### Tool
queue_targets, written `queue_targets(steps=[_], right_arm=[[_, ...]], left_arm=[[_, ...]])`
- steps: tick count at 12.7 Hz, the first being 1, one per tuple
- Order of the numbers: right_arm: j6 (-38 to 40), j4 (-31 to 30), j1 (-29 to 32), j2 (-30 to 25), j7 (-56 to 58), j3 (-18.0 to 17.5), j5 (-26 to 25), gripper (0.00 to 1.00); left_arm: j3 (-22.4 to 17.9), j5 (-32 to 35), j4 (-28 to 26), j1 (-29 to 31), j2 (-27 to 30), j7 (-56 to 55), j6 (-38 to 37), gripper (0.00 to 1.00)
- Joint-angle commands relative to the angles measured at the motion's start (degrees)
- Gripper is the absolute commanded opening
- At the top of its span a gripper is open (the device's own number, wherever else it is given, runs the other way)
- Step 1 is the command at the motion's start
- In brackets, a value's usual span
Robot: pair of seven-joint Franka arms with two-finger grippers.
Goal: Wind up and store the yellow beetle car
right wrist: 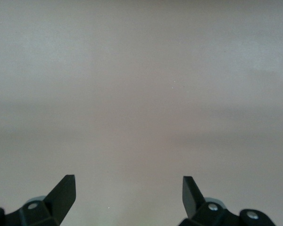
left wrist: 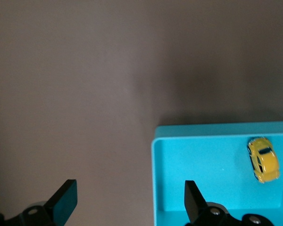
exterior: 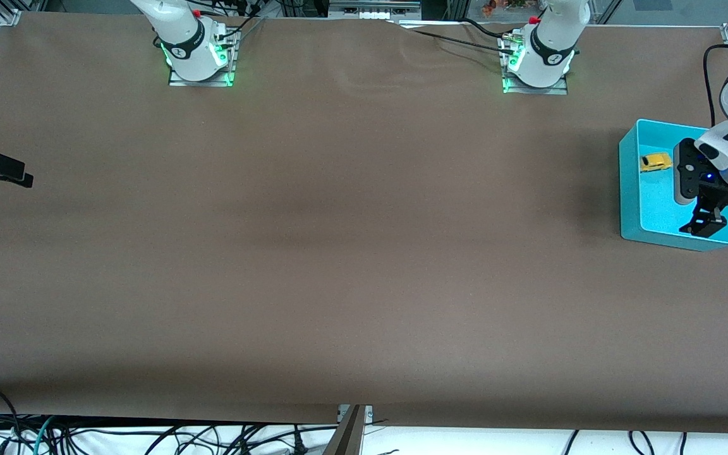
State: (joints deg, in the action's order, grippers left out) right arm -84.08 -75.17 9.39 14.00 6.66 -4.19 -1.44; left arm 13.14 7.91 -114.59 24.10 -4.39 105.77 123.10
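You are looking at a wide brown table [exterior: 339, 253], bare across its middle. At the left arm's end a turquoise bin [exterior: 629, 189] is sitting on it, and the left gripper [exterior: 705, 225] is hanging over the part of that bin nearer the front camera, its pincer spread wide and holding nothing. In the left wrist view one fingertip [left wrist: 194, 200] is hanging over the bin's floor and the other over the bare table beside the wall. The right gripper [exterior: 19, 177] is waiting over the table's edge at the right arm's end, also spread and empty.

The yellow beetle car [exterior: 655, 162] is lying inside the bin on its wheels, close to the wall farther from the front camera and well apart from the left gripper.

Judging from this, you are probably bringing the left arm to the car. Swing over the car before you come straight down, so neither finger is catching the bin's wall and dragging it. Be watching the car as you go, since a knock to the bin could set it rolling.
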Motion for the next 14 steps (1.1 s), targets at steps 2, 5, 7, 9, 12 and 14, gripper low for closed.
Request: queue_targets(steps=[2, 5, 7, 9, 12, 14], right_arm=[[-0.38, -0.24, -0.16, -0.37, -0.42, 0.15, -0.84, 1.00], [-0.73, -0.24, -0.16, -0.37, -0.42, 0.06, -0.85, 1.00], [-0.73, -0.24, -0.16, -0.37, -0.42, 0.06, -0.85, 1.00], [-0.73, -0.24, -0.16, -0.37, -0.42, 0.06, -0.85, 1.00], [-1.17, -0.24, -0.33, -0.37, -0.51, 0.06, -0.85, 1.00], [-1.43, -0.24, -0.33, -0.37, -0.42, 0.06, -0.85, 1.00]], left_arm=[[-0.48, -1.58, 6.13, -2.82, -1.42, -20.09, -5.06, 1.00], [-0.57, -1.49, 6.57, -6.33, 1.12, -41.55, -6.29, 1.00], [-0.48, -1.49, 8.93, -8.26, 1.48, -52.81, -11.02, 1.00], [-0.48, -1.58, 9.20, -10.99, 3.06, -64.24, -13.14, 1.00], [-0.57, -5.07, 10.43, -13.11, 4.82, -74.99, -15.69, 1.00], [-1.01, -8.78, 11.05, -13.11, 5.09, -82.62, -20.33, 1.00]])
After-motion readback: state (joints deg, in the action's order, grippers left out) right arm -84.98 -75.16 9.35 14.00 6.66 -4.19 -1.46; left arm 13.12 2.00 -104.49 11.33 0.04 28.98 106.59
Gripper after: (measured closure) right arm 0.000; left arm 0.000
